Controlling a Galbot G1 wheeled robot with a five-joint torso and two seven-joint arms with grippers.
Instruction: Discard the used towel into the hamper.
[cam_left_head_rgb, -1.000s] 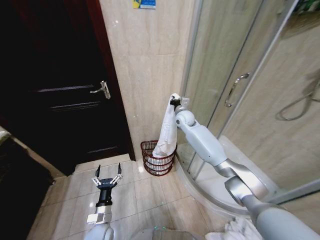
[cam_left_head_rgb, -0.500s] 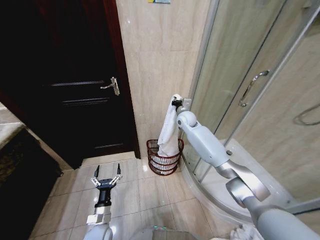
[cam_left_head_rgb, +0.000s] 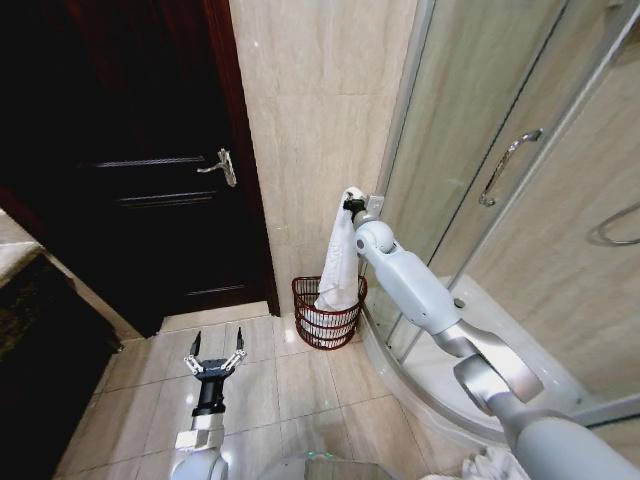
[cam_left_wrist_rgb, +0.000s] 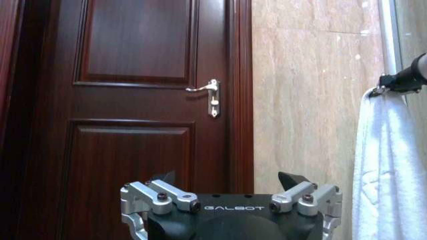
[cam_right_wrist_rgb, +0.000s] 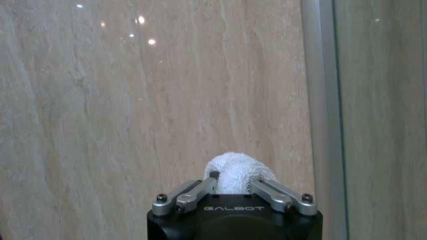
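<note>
Overhead, my right pincer (cam_left_head_rgb: 350, 205) pinches the towel (cam_left_head_rgb: 338, 268) high so its tail drapes into the hamper (cam_left_head_rgb: 328, 314) by the wall; my left pincer (cam_left_head_rgb: 216, 358) idles low, spread. Left wrist: towel (cam_left_wrist_rgb: 387, 165) hanging. Right wrist: fingers (cam_right_wrist_rgb: 193, 194) clamping terry.

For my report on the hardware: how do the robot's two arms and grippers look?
Both arms have smooth pale grey-white shells with rounded joints. The right gripper and left gripper share black bodies marked GALBOT in white, silver metal finger links with dark bolts, and dark pointed fingertips.
</note>
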